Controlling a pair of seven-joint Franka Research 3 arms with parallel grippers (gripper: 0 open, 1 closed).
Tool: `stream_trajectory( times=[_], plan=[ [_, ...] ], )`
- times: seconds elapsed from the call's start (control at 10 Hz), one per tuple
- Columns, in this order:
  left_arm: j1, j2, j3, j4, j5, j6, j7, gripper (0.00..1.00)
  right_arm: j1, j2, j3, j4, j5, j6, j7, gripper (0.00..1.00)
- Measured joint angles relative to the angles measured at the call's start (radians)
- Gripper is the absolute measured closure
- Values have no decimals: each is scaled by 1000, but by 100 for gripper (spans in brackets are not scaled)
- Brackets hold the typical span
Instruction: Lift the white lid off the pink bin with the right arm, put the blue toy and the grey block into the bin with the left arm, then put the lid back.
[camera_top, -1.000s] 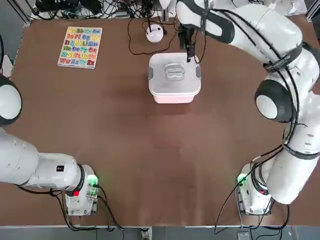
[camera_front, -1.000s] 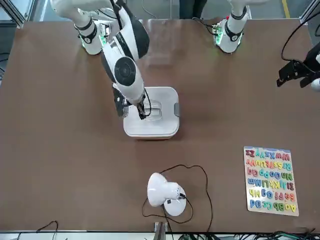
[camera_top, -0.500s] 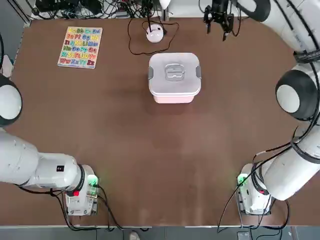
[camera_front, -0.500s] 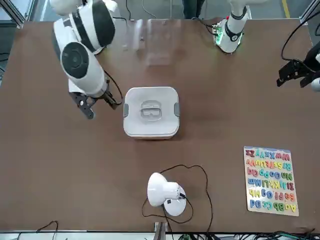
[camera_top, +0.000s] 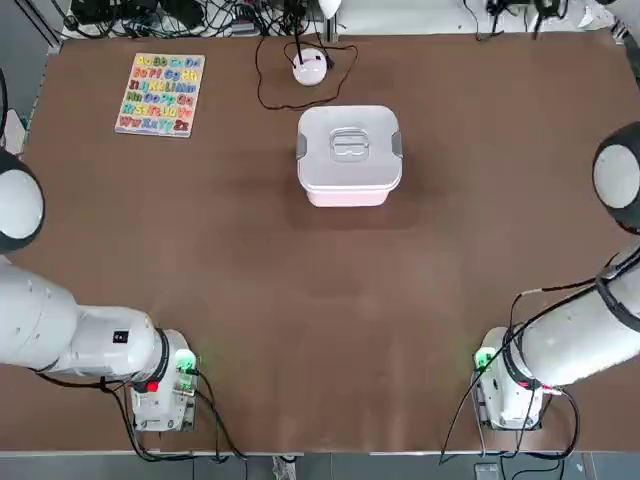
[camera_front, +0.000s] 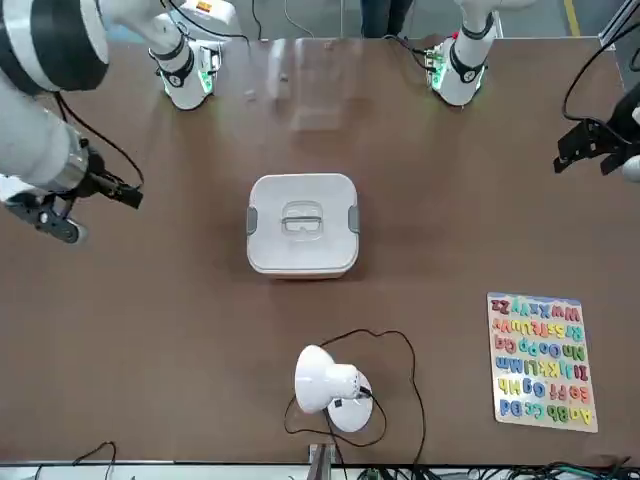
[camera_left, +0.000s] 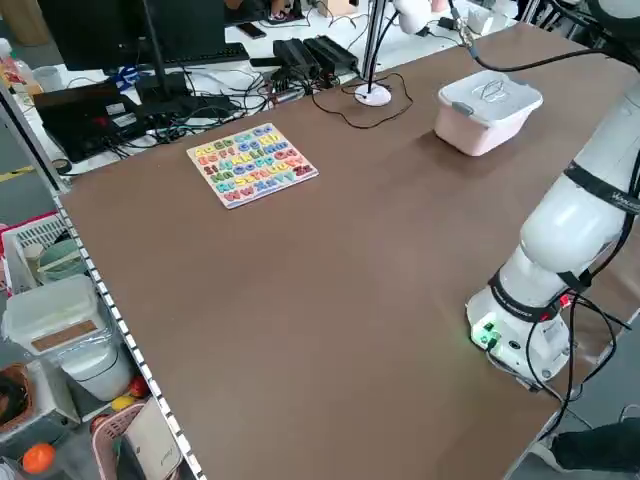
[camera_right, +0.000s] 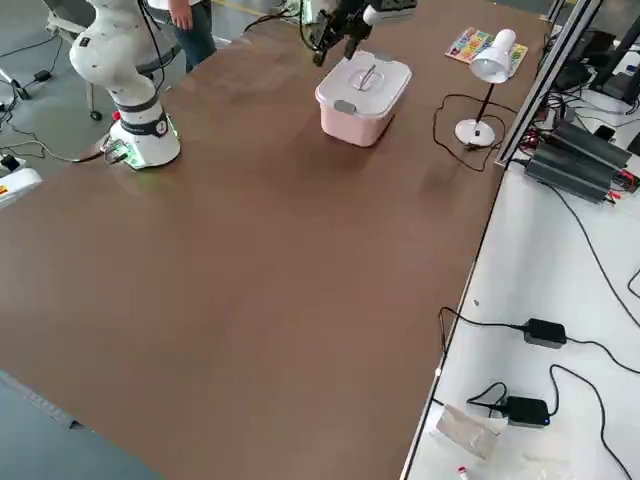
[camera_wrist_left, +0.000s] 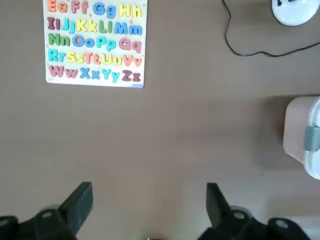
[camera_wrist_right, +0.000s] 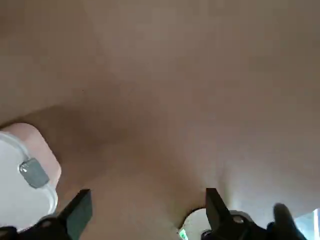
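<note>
Right pincer (camera_wrist_right: 148, 205) hangs over the robot's right part of the table, fingers wide apart and holding nothing. The pink bin (camera_left: 470, 138) stands on the table (camera_top: 300, 330) to that pincer's left, apart from it. The white lid (camera_top: 330, 165) sits on the bin, covering its mouth, handle up, a grey clip (camera_wrist_right: 34, 173) on either side. Left pincer (camera_wrist_left: 149, 200), parked over the robot's left part of the table, also has open, bare fingers; the bin lies to its right. Lettering: a white alphabet board (camera_wrist_left: 95, 45) lies beyond the left pincer, farther from the robot's bases. Its paired capital and small letters come in several colours; the left wrist view gives Ee, Ff, Gg, Hh, then rows on through Ww, Xx, Yy, Zz. A dark patch (camera_top: 121, 337) on the left arm is perhaps a label, too small to read. Beyond the bin, leftward and farther out from the right pincer, stands a white lamp (camera_right: 491, 66), its black cable (camera_front: 415, 375) looping on the table. A person (camera_right: 197, 28) is near the robot's side of the table.
</note>
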Motion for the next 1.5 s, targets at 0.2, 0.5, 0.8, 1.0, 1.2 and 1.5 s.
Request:
stream_trajectory(
  times=[0.2,0.5,0.8,1.0,1.2,1.5],
  plan=[
    [0,0,0,0,0,0,-1,0,-83,-48,0,-7,-9,-2,-209,0],
    [0,0,0,0,0,0,-2,0,-120,-106,1,-42,-9,-3,-350,0],
    [0,0,0,0,0,0,-3,0,-124,-174,2,-105,-9,0,-390,0],
    [0,0,1,0,0,0,-4,0,-124,-194,3,-122,-9,3,-401,0],
    [0,1,1,0,3,0,-22,0,-124,-195,3,-128,-9,7,-404,0],
    [-2,6,0,0,21,0,-40,0,-125,-195,3,-129,-9,8,-405,0]
  ],
)
